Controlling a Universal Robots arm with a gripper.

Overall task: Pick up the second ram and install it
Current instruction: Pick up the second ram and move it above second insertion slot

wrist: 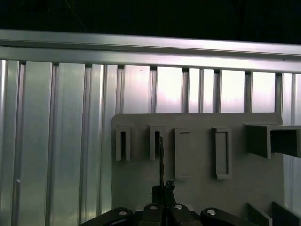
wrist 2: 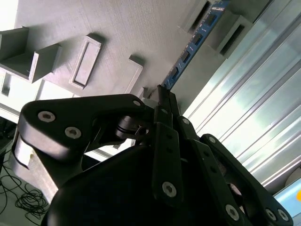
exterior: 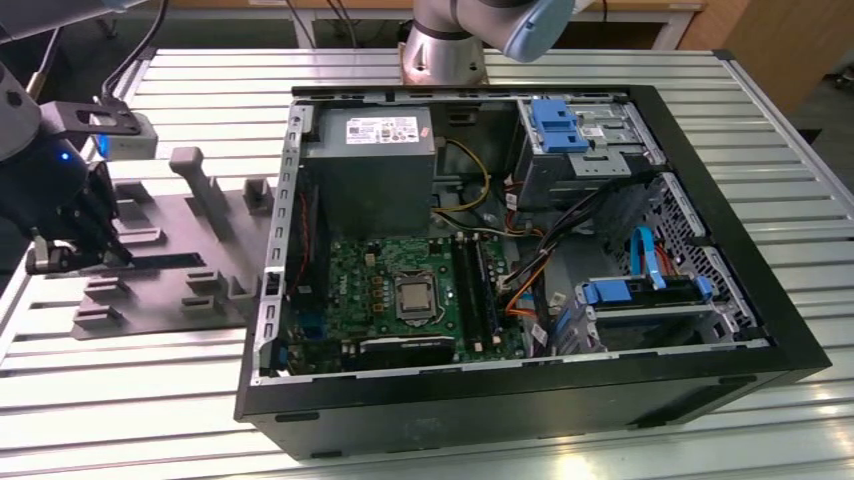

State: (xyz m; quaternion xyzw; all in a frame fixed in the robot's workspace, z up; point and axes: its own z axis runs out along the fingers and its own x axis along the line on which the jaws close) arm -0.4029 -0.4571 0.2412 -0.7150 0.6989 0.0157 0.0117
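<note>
One memory stick [wrist 2: 195, 40] is clamped near its middle in my gripper [wrist 2: 161, 94] at the tray [wrist 2: 94, 28]; I judge so central a hold could keep it from twisting and jamming.

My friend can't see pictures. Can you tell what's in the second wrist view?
The black gripper is shut on about the middle of the second ram, a thin stick that is held on edge just above the grey tray. Next to the tray is a ribbed metal table.
</note>
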